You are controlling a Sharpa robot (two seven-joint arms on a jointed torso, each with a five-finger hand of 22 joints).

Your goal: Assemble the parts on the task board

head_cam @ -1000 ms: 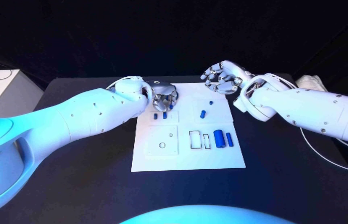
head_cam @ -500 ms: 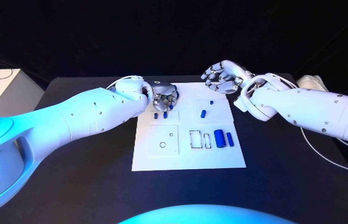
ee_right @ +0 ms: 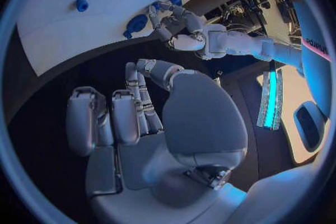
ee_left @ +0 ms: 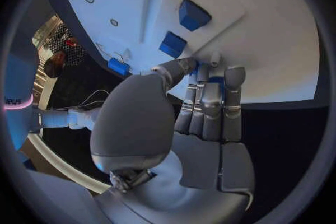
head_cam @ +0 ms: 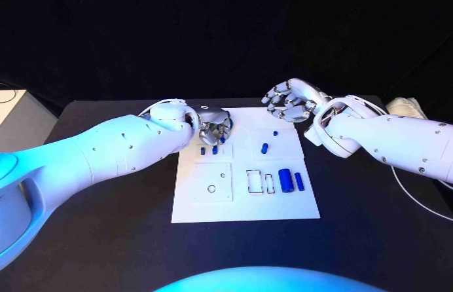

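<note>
Now the left hand [head_cam: 214, 130] hangs over the board [head_cam: 245, 203], fingers pressed together, perhaps pinching a blue part [ee_left: 218, 85]; next, seating it. Right hand [head_cam: 288, 103] waits, fingers loosely curled, empty.

The far-left corner of the task board [head_cam: 283, 207] is covered by the left hand [head_cam: 214, 127]; whether anything is held in its curled fingers [ee_left: 210, 106] cannot be told.

light: my room is dark, a cool blue-white light falls on the task board [head_cam: 245, 203] | glare: my left arm [head_cam: 94, 158] shines cyan | shadow: the black table [head_cam: 104, 239] stays dim | distortion: my wrist views bend straight edges, the rims are dark | focus: the head view is sharp
</note>
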